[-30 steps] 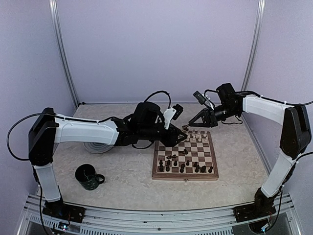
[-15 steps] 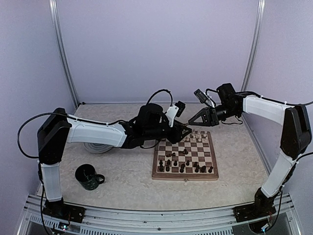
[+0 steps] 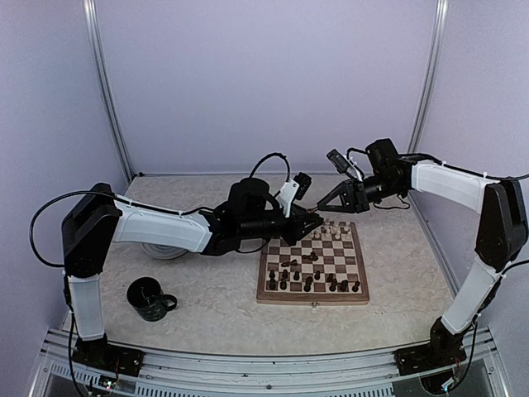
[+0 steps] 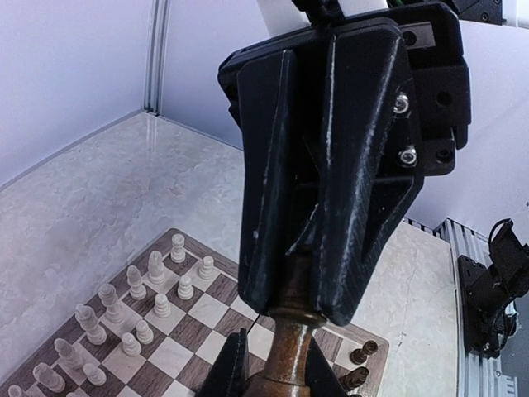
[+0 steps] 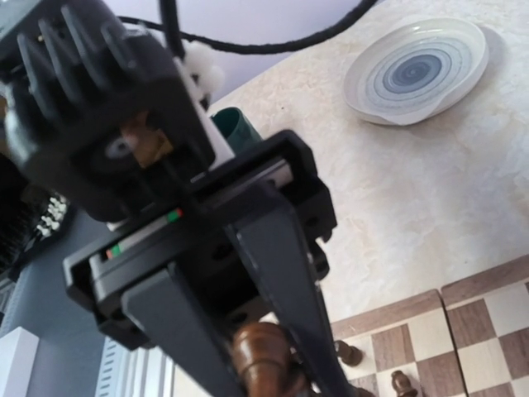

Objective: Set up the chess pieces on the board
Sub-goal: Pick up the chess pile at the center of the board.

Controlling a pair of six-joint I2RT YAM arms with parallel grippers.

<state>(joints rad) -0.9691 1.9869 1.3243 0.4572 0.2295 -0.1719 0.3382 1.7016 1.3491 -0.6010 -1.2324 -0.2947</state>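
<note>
— Biggest first?
— Pale marbled desk [image 3: 215,327] under everything. Then the left arm [image 3: 157,225], reaching in from 8 o'clock, and the right arm [image 3: 450,182], folding in from 3 o'clock.
— And the chessboard [image 3: 289,298]?
— Lies flat just toward 3 o'clock of the desk's middle, clasp side facing 6 o'clock.
— Anything else on the desk?
— A grey swirl plate [image 5: 430,91] at 9 o'clock, half hidden behind the left arm from above. A dark green mug [image 3: 150,298] at 8 o'clock, well apart from the chessboard.
— Now the tools?
— Meeting nose to nose over the chessboard's 12 o'clock edge. The left tool [image 3: 314,221] pinching a dark brown chess piece [image 4: 285,351] by its wider body, the right tool [image 3: 324,212] pressed onto the narrow end of the same piece.
— Clear of the squares?
— Yes, though with the base cut off in both wrist views. Cannot tell which figure.
— The rest of the set?
— Two rows of cream pieces [image 4: 156,268] at 12 o'clock, spread along the whole edge. Scattered dark pieces [image 3: 307,283] over the rows at 6 o'clock, a few nearer the middle.
</note>
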